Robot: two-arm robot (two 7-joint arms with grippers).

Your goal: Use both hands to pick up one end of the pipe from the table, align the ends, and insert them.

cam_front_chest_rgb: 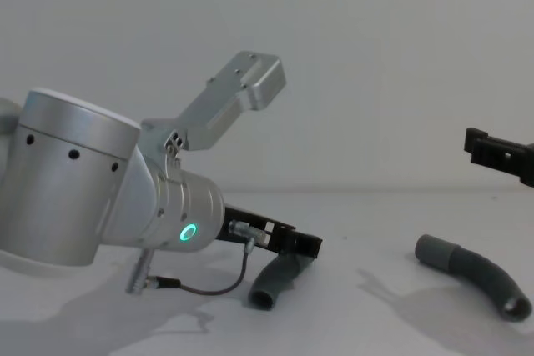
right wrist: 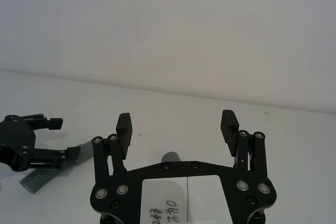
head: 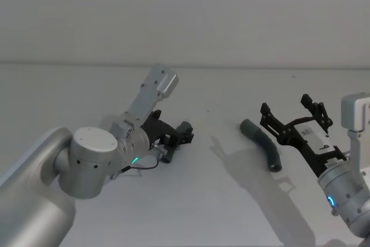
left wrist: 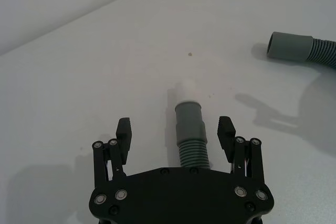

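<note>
The shorter ribbed pipe (left wrist: 190, 148) lies on the table (head: 219, 201), with a grey collar end (left wrist: 188, 120). My left gripper (left wrist: 175, 128) is low over it and open, a finger on each side with gaps to the pipe. In the head view the left gripper (head: 178, 137) covers most of that piece (head: 166, 154). The longer curved pipe (head: 263, 140) lies to the right, its collar end (cam_front_chest_rgb: 434, 249) pointing left. My right gripper (head: 287, 108) hovers open above and just right of it, holding nothing.
A pale wall rises behind the table's far edge (head: 231, 66). The left arm's thick silver body (cam_front_chest_rgb: 75, 198) with its green ring fills the near left. A thin cable (cam_front_chest_rgb: 217, 289) hangs from the left arm beside the short pipe.
</note>
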